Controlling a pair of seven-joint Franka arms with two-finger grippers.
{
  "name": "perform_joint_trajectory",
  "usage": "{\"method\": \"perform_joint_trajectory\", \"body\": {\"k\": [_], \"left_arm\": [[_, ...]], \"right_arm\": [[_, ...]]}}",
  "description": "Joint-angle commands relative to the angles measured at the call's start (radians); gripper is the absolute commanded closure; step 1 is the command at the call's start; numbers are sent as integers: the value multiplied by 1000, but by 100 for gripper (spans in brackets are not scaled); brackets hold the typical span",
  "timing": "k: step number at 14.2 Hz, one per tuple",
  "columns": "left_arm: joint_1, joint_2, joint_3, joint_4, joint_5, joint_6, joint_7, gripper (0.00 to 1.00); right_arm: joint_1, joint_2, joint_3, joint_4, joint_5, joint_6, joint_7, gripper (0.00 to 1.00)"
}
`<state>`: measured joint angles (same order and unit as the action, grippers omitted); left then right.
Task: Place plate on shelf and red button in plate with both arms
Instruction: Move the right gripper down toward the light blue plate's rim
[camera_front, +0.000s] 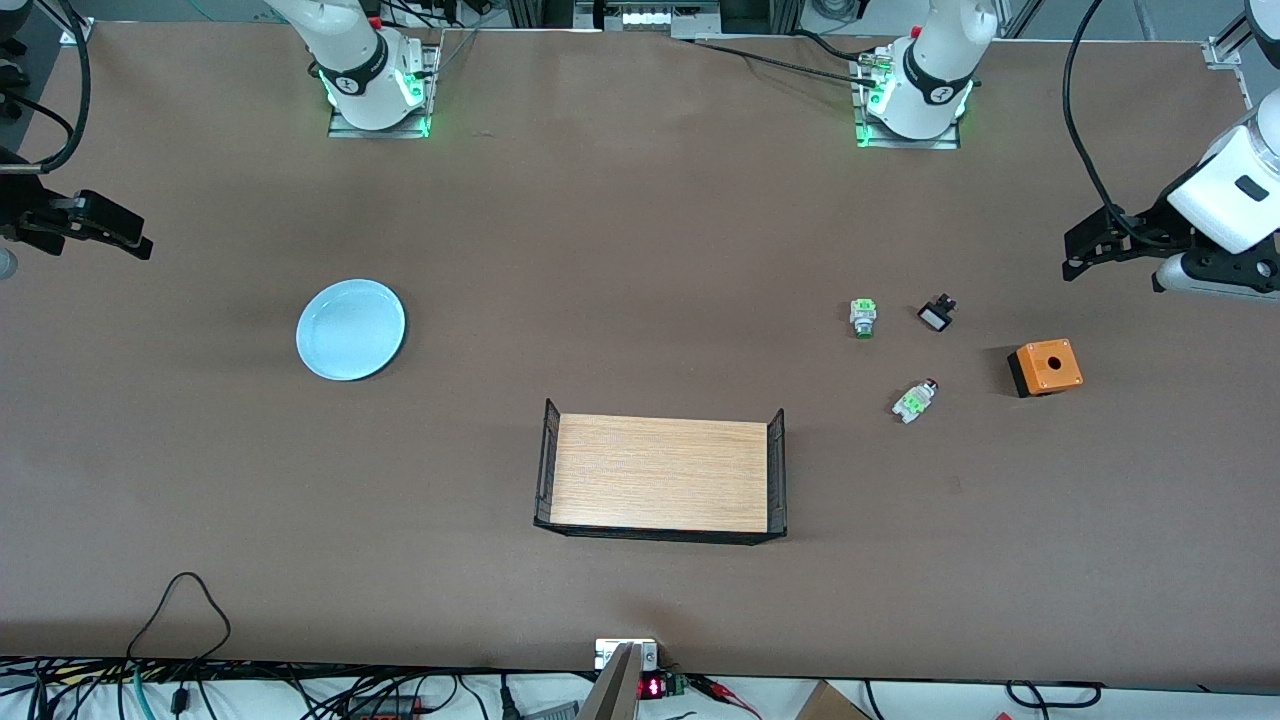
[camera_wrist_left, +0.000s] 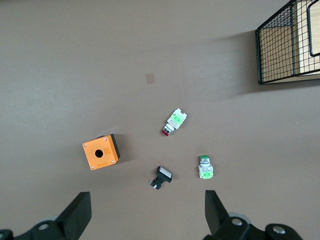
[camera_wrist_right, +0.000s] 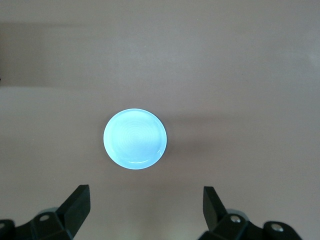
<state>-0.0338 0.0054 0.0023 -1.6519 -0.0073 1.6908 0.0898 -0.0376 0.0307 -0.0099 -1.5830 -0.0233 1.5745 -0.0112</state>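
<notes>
The pale blue plate (camera_front: 351, 329) lies flat on the table toward the right arm's end and shows in the right wrist view (camera_wrist_right: 135, 138). The red button (camera_front: 915, 400), whitish with a green block and a red cap, lies on its side toward the left arm's end and shows in the left wrist view (camera_wrist_left: 174, 121). My right gripper (camera_front: 125, 232) is open and empty, held high over the table's edge, apart from the plate; its fingers (camera_wrist_right: 77, 202) frame the plate below. My left gripper (camera_front: 1078, 255) is open and empty, high over the table's end beside the switches; its fingers (camera_wrist_left: 80, 210) show.
A green-capped switch (camera_front: 862, 317) and a small black switch (camera_front: 937, 314) lie farther from the front camera than the red button. An orange box (camera_front: 1046, 366) with a hole sits beside them. A wood-floored black wire rack (camera_front: 660, 475) stands mid-table, nearer the front camera.
</notes>
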Motion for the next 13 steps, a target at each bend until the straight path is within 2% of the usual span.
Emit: {"method": "perform_joint_trajectory", "body": {"k": [1,4,9,13], "left_arm": [[0,14,5,29,1,-16,24,0],[0,14,5,29,1,-16,24,0],[2,14,5,29,1,-16,25,0],[3,19,7,29,1,-16,25,0]], "right_arm": [[4,-2,-5,11,2,-27,5,0],[4,1,-5,14,2,-59,5,0],[4,70,-5,14,-4,-59,8,0],[2,138,-5,9,-37,-7,23,0]]}}
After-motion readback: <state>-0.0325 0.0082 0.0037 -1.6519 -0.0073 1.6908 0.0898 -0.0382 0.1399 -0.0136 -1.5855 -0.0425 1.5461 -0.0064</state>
